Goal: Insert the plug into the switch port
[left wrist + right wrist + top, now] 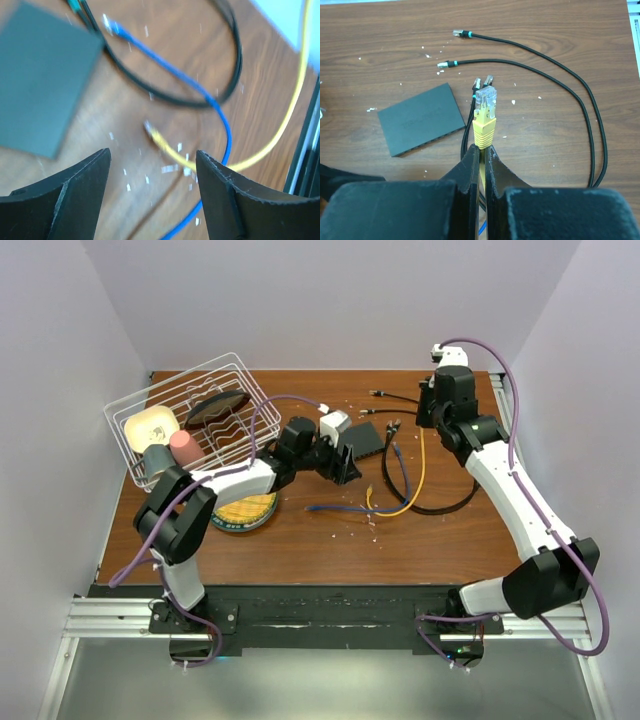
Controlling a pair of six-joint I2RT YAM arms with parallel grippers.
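Right gripper (482, 150) clamped tight on plug (485, 107) by its yellow rubbery boot, clear boxy tip upright above. Beyond, flat matte-black switch (422, 125) on grainy wood table (545, 30), apart from plug. Left gripper (152, 160) angled down beside it, jaws spread wide, nothing between.

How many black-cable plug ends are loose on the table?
4. Two teal-banded ones lie far out, one beyond the other; two more sit side by side just past the yellow plug the right gripper holds. Others may be hidden.
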